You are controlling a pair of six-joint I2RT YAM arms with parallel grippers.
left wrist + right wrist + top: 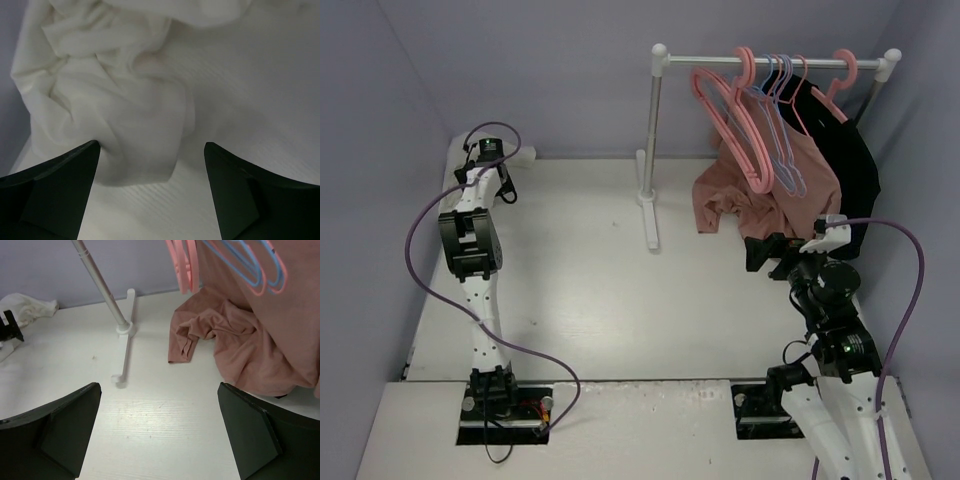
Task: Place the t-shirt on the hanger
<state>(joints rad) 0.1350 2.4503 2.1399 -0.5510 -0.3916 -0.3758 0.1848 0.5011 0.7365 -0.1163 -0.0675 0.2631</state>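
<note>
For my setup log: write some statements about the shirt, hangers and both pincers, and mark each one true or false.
1. The t-shirt lies crumpled on the table. True.
2. The left pincer is shut on the cloth. False: its jaws are open, straddling a fold of the cloth.
3. The light-blue hanger hangs on the rail. True.
4. The right pincer holds the pink top. False: it is open and empty, short of the top.

White rack [651,140] stands on table [590,290]. Pink hangers [732,120], dusty-pink top [750,200] and black garment [852,170] hang from its rail. The top's hem rests on the tabletop.
</note>
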